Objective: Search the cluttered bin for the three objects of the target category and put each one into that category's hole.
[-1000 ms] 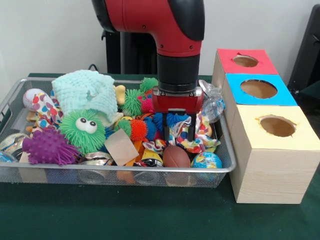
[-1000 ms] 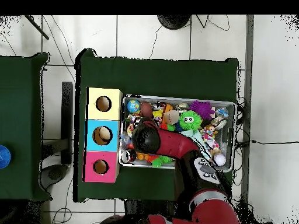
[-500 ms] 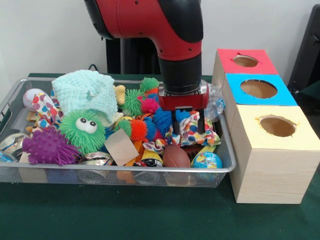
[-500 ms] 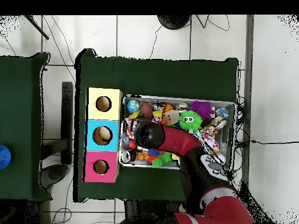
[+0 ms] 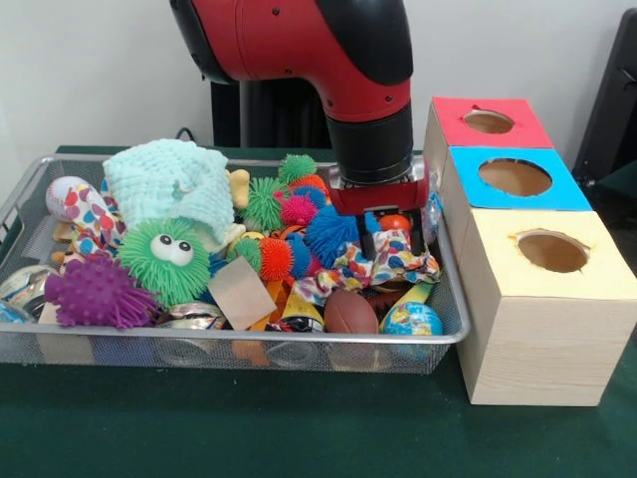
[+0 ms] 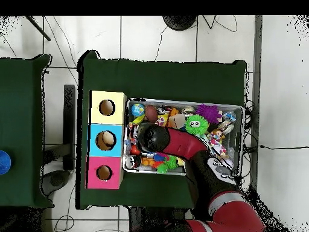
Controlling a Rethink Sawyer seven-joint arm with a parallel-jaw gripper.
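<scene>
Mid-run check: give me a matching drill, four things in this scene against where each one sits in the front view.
Things:
1. green ball with eyes
2. globe ball
3. red-topped box
4. purple spiky ball

Places:
A. bin's near right corner
B. farthest of the three boxes
C. near left of the bin
D. below the mint knit cloth

Pairs: 1-D, 2-A, 3-B, 4-C
</scene>
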